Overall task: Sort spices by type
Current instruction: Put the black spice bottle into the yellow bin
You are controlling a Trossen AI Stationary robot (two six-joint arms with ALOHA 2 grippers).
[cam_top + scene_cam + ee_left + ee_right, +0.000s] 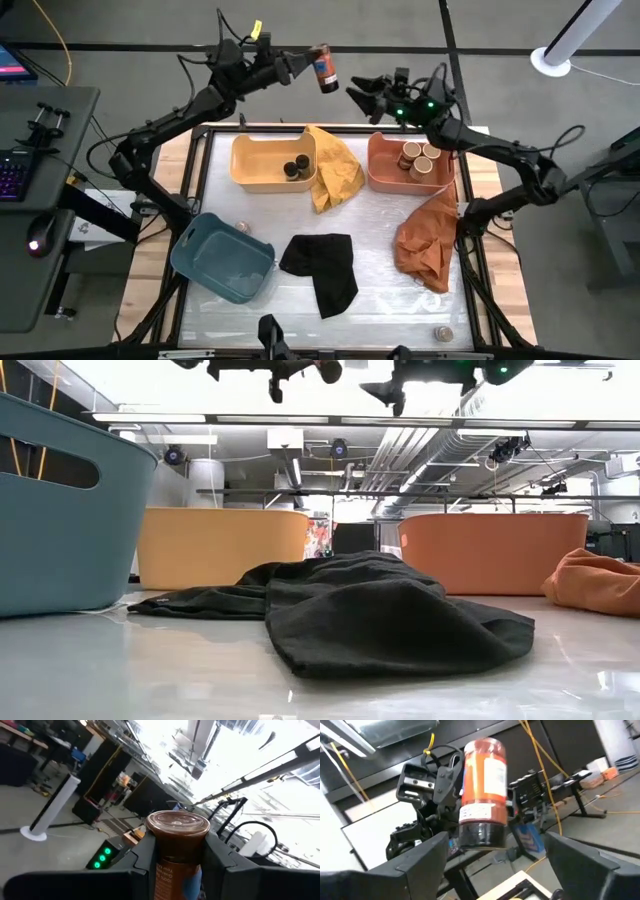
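While the left gripper [318,68] clamps a dark-lidded spice jar [325,70] up above the table's far edge, the right gripper [362,95] hangs just right of it, fingers spread wide, holding nothing.

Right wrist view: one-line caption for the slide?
Left gripper holds a black-lidded orange spice jar aloft, facing the right gripper's open fingers.

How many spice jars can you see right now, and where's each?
8: two black-lidded jars in the yellow tray, three wood-lidded jars in the coral tray, one held by the left end effector, one at the table's near edge, one beside the teal bin. Cloths may hide more.
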